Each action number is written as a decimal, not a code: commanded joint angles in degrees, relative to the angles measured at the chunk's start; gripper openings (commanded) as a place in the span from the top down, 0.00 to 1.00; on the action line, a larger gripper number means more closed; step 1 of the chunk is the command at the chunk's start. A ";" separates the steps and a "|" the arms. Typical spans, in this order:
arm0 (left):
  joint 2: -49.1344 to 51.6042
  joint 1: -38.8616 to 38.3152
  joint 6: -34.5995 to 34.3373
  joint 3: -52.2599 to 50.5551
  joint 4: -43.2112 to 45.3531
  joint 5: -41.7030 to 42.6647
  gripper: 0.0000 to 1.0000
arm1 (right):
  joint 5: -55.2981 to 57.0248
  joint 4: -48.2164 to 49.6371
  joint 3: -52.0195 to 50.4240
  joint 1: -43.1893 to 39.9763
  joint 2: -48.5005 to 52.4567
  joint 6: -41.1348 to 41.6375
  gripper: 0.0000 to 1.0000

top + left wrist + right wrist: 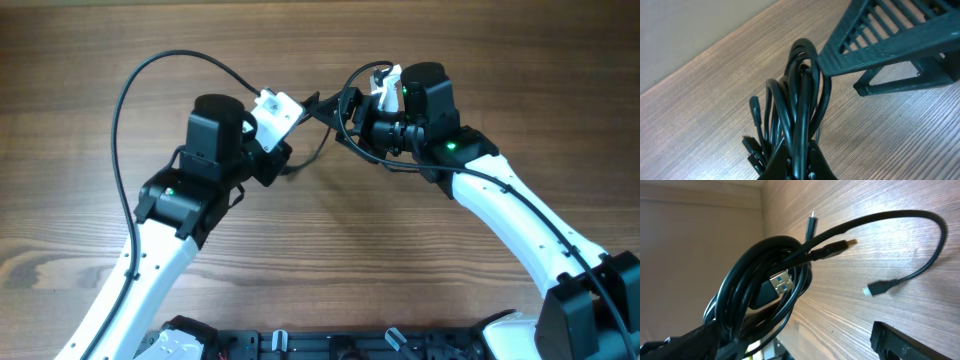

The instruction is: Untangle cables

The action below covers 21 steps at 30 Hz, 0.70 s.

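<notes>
Wood-grain table (320,270) beneath bunched cables (799,102)

Brown wood-grain table (320,270), black arm-base rail (330,345) along its near edge.

I find no writing, label, brand, number or sign that I can read in any of my three views. The white part (277,111) by my left wrist is too small from overhead to show any mark. The USB plug (781,283) among the cables (747,287) shows bare metal and a blue insert in my right wrist view, with no print that I can make out.
</notes>
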 commanded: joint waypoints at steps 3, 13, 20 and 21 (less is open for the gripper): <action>-0.02 -2.73 1.90 1.05 1.51 0.00 0.96 | 2.71 -0.59 1.05 0.28 -0.11 -1.46 0.03; 0.00 -2.73 -3.28 1.05 5.51 0.07 0.96 | 5.66 -5.38 1.05 0.28 -0.09 -2.21 0.03; 0.00 -2.73 -11.28 1.07 11.63 3.52 0.96 | 8.57 -10.64 0.94 0.28 -0.09 -4.24 0.03; 0.00 -2.73 -12.50 1.07 12.13 3.52 0.96 | 8.94 -10.86 0.94 0.28 -0.09 -4.22 0.03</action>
